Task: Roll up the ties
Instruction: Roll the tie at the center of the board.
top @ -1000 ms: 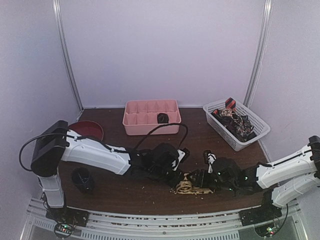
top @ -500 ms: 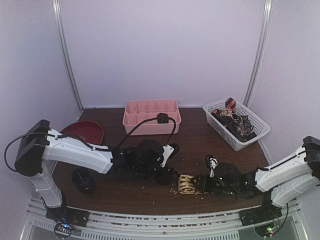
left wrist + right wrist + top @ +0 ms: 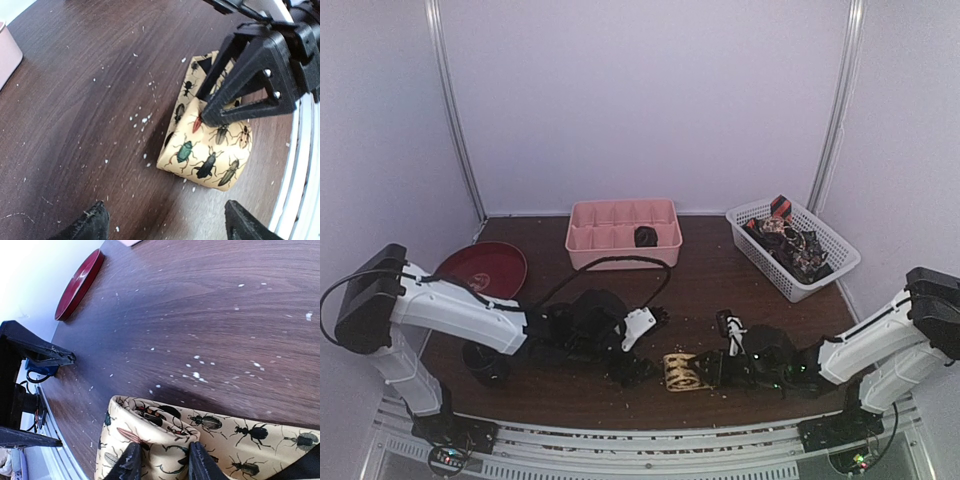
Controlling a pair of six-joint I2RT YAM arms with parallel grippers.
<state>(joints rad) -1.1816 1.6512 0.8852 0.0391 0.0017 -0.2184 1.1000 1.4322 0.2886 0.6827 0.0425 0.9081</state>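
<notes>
Top external view gives you only part of the tan tie (image 3: 680, 372): the right gripper (image 3: 712, 370) covers its right side. A dark round thing (image 3: 485, 360) beneath the left arm (image 3: 460, 310) is too shadowed to name. Your right wrist view cuts the roll off at the bottom edge.

The pink divided tray (image 3: 620, 257) holds one dark roll (image 3: 645, 237) in a compartment toward its right end; its pattern is too small to read. The white basket (image 3: 820, 278) holds a heap of dark and red-patterned ties (image 3: 788, 240).

The tan tie, printed with beetles, lies rolled near the front edge of the table (image 3: 720, 290), between your two grippers. The right gripper pinches a layer of the roll. The left gripper (image 3: 167, 222) stands spread wide just short of the tie, touching nothing.
</notes>
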